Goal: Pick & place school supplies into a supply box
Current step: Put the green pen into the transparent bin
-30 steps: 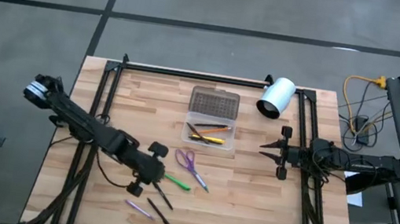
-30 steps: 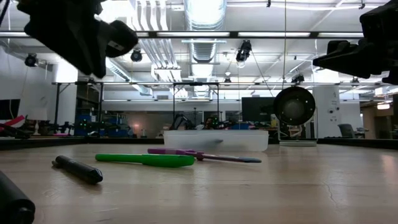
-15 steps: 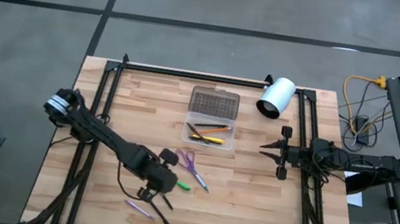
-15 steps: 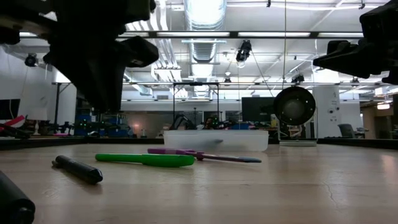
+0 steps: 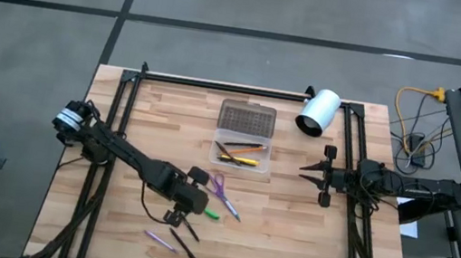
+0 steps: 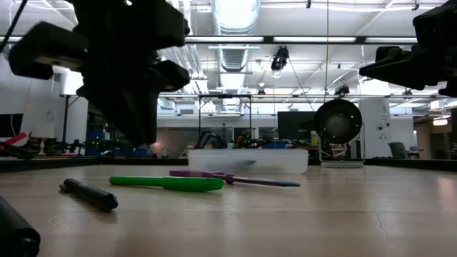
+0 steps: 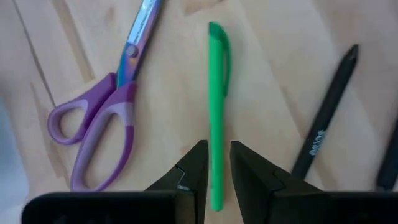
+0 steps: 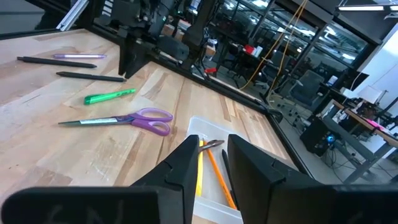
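Left pincer [image 7: 216, 167] hovers over the green pen [image 7: 216, 106], fingers narrowly apart astride it; right pincer [image 5: 305, 169] waits, narrow

We find almost nothing that can be read. The black pen [image 7: 325, 127] lying beside the green one carries a short line of pale lettering along its barrel in the left wrist view, but the letters are too blurred for us to make out. We see no readable label, brand, number or sign on anything else in any of the views.
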